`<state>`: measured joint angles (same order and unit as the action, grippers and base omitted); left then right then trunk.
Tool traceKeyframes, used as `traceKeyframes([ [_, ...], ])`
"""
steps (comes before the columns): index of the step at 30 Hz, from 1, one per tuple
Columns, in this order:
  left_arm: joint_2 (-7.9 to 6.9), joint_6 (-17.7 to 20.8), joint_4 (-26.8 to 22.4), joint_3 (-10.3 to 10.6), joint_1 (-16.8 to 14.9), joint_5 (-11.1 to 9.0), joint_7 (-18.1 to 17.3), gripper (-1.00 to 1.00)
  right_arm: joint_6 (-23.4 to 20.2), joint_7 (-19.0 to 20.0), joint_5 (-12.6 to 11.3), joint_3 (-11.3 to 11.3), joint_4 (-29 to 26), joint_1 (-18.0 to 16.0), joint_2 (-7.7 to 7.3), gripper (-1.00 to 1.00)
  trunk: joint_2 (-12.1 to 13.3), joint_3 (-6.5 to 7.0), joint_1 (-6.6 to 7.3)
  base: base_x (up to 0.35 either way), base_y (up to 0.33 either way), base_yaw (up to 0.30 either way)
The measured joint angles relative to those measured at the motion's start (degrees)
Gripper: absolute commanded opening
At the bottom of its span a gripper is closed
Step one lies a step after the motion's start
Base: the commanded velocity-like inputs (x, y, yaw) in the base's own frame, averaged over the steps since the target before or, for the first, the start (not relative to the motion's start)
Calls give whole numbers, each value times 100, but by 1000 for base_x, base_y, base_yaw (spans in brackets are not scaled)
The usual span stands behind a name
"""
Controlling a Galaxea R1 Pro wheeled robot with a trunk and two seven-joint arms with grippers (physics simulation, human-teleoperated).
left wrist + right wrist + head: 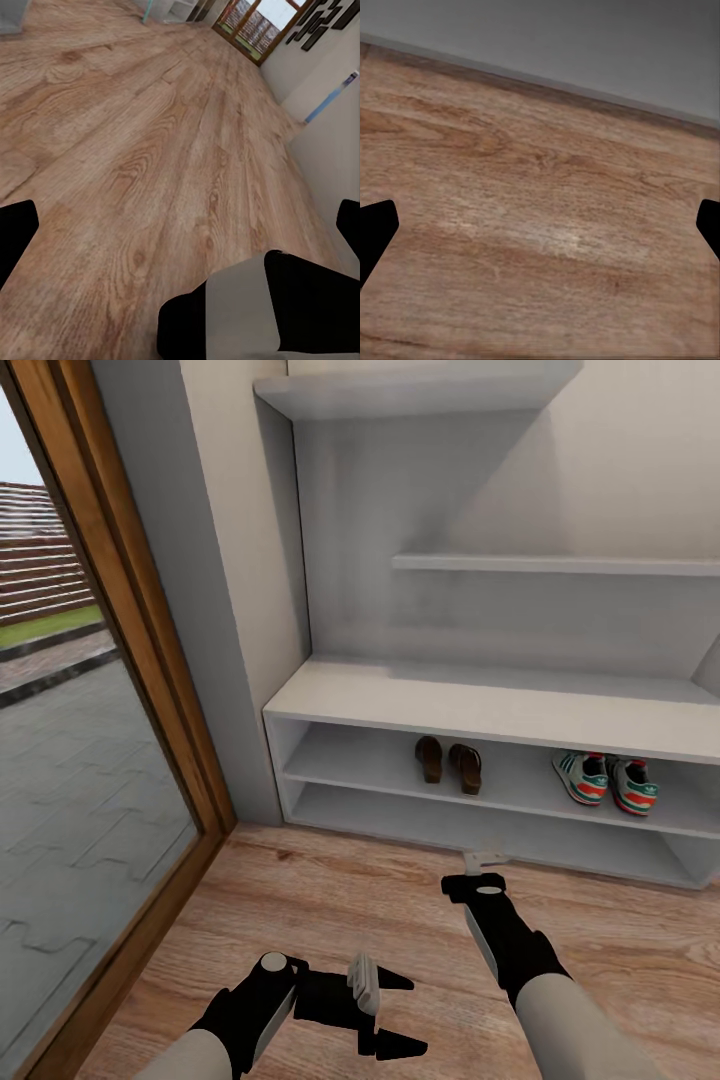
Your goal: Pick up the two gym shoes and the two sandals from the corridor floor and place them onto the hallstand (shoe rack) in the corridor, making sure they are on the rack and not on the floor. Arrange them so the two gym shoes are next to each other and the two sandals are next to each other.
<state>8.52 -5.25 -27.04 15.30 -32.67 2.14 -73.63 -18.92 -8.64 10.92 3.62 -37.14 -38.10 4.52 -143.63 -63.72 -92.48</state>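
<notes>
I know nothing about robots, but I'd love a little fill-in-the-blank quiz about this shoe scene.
1. Both sandals and both gym shoes sit on the hallstand's ____ open shelf row.
2. Seen from the head camera, the sandals lie to the ____ of the gym shoes.
3. Both the left gripper and the right gripper hold ____.

Missing words: upper; left; nothing

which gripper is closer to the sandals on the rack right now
Right. The right gripper hovers above the floor just below the sandals; the left gripper hangs farther back, nearer the robot.
</notes>
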Motion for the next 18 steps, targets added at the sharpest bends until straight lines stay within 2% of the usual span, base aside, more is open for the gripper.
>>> traceKeyframes([
  [14, 2, 15, -4, 0, 0, 0, -1, 100, 2, 10, -32, -15, 47, 7, 11, 100, 3, 44, 5, 0, 0, 0],
  [18, 2, 15, -4, 0, 0, 0, 1, 100, 2, 12, -33, -13, 48, 6, 12, 100, 8, 132, 16, 0, 0, 0],
])
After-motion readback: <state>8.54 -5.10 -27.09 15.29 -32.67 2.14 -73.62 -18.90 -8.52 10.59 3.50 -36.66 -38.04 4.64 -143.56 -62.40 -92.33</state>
